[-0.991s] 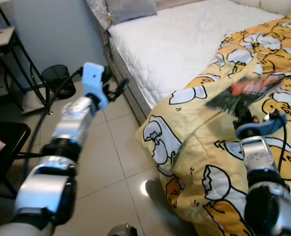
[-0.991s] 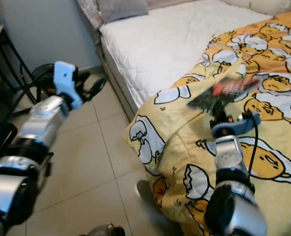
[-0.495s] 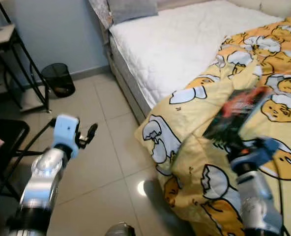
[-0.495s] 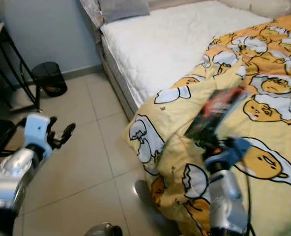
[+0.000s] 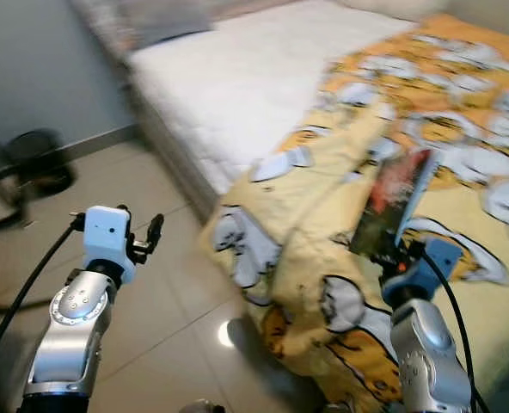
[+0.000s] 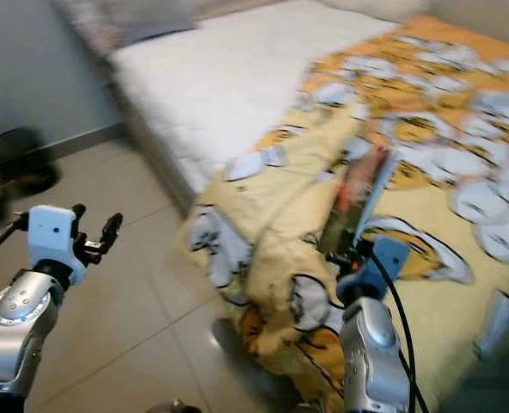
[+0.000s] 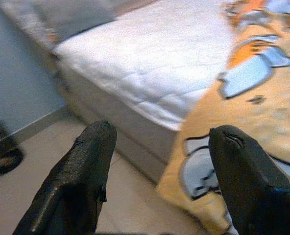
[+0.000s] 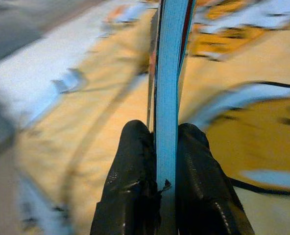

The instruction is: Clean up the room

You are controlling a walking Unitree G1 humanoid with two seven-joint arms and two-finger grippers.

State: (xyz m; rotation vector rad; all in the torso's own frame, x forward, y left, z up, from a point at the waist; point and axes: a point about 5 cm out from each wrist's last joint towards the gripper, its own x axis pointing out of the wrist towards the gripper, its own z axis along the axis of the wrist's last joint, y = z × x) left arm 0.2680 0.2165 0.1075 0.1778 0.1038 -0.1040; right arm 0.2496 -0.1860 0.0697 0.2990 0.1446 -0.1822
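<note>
Two grippers were in play, and only the right gripper (image 5: 390, 256) carried anything: its black fingers (image 8: 135, 161) were clamped on the lower edge of a book (image 5: 394, 202), held upright above the yellow egg-print blanket (image 5: 323, 224) at about four o'clock in the head views. A second earlier the book had sat higher and flatter over the blanket, nearer two o'clock; by this moment the arm had drawn it in and stood it on end, while the whole scene had swung and blurred, which points to the robot turning to its right. That suggests the book was lifted clear and being carried off to be put away. The left gripper (image 5: 147, 237), earlier raised toward the wastebasket (image 5: 35, 159), had dropped to nine o'clock over the tiled floor (image 5: 151, 292), fingers spread and empty. The right wrist view alone showed the page edges pinched between the fingers; the left wrist view showed the left fingers (image 7: 81, 171) apart, facing the mattress side.
</note>
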